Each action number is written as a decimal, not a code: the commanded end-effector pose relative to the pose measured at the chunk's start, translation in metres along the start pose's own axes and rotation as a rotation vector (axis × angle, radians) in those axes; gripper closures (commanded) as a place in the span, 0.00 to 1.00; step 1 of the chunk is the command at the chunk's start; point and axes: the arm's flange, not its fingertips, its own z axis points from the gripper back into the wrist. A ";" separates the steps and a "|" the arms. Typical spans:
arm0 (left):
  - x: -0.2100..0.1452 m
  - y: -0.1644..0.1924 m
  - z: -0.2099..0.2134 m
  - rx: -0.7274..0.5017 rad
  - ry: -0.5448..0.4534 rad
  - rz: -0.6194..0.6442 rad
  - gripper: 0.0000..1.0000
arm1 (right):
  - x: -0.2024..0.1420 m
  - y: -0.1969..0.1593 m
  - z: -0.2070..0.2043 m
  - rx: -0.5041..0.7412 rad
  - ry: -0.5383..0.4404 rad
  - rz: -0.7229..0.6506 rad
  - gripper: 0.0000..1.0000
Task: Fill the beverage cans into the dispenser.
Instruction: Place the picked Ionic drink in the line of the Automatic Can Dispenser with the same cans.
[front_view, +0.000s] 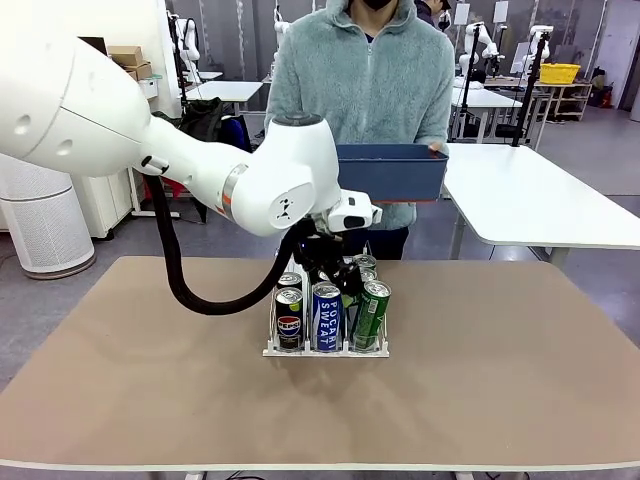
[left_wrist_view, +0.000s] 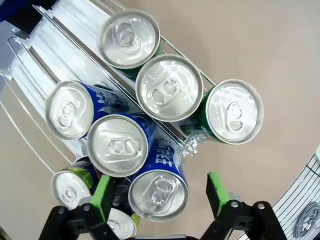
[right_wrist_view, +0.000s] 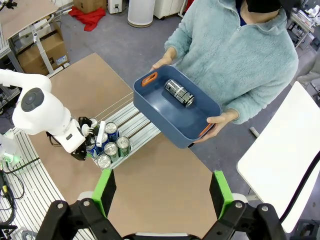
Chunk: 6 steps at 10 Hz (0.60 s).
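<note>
The dispenser (front_view: 300, 351) stands mid-table with cans in all three lanes. At its front are a black Pepsi can (front_view: 289, 322), a blue Pocari Sweat can (front_view: 326, 318) and a green can (front_view: 371, 315). My left gripper (front_view: 338, 278) hangs over the rack, open. In the left wrist view its green pads (left_wrist_view: 102, 196) stand apart on either side of the nearest blue can (left_wrist_view: 159, 195), without touching it. My right gripper (right_wrist_view: 162, 195) is open and empty, high above the table. One more black can (right_wrist_view: 179, 92) lies in a blue bin (right_wrist_view: 165, 117).
A person at the far side holds the blue bin (front_view: 390, 172) in both hands, above the table's far edge. The back part of the dispenser lanes (right_wrist_view: 135, 125) holds no cans. Bare tabletop lies on both sides of the rack.
</note>
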 end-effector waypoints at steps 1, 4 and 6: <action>-0.009 -0.008 0.019 0.028 -0.037 0.028 0.00 | 0.000 0.001 0.000 0.006 0.003 0.012 0.00; 0.001 -0.005 0.026 0.021 -0.040 0.021 0.00 | 0.000 0.001 0.000 0.006 0.003 0.012 0.00; 0.001 -0.005 0.026 0.021 -0.040 0.021 0.00 | 0.000 0.001 0.000 0.006 0.003 0.012 0.00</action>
